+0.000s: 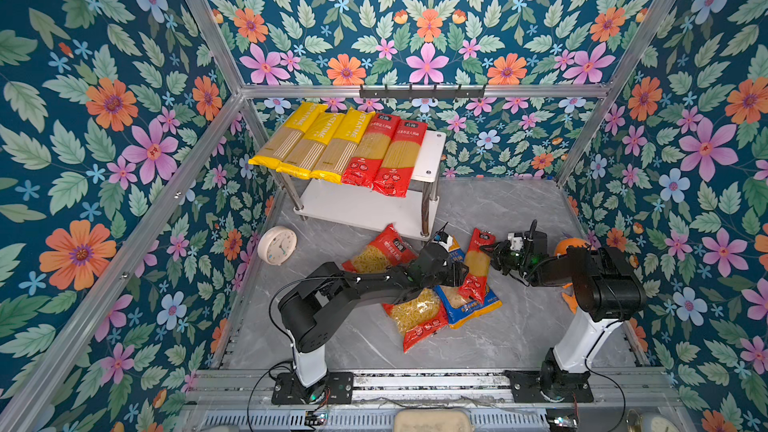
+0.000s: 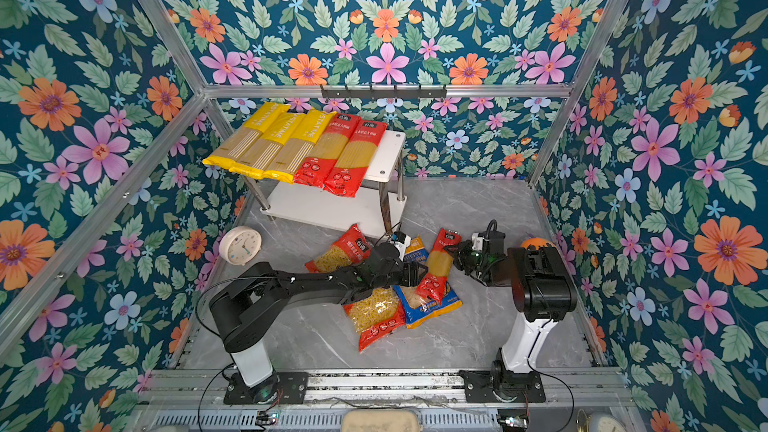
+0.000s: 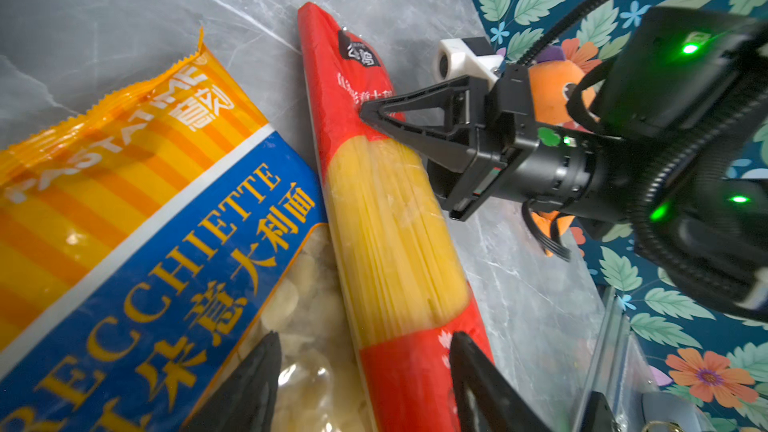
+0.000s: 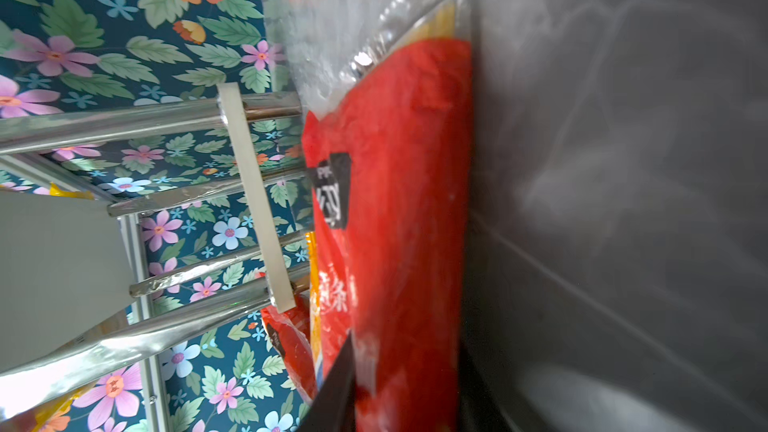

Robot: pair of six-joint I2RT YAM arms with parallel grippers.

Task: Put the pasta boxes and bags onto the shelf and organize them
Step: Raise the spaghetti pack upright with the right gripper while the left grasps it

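Note:
A long red spaghetti pack (image 1: pixel 478 263) (image 2: pixel 438 263) lies on the grey floor, its lower end resting on the blue-orange orecchiette bag (image 1: pixel 469 305) (image 3: pixel 166 243). My right gripper (image 1: pixel 486 249) (image 3: pixel 363 113) is shut on the pack's upper red end (image 4: pixel 407 201). My left gripper (image 1: pixel 459 274) (image 3: pixel 363 338) is open over the pack's lower part, one finger above the orecchiette bag. Two red short-pasta bags (image 1: pixel 378 253) (image 1: pixel 417 317) lie beside my left arm. The shelf (image 1: pixel 432 151) carries three yellow packs (image 1: pixel 307 139) and two red ones (image 1: pixel 386 155) on its top board.
The shelf's lower board (image 1: pixel 365 205) is bare. A round cream clock (image 1: pixel 277 245) leans at the left wall. An orange plush (image 1: pixel 569 245) sits behind my right arm. A black hook rail (image 1: pixel 422 91) hangs on the back frame.

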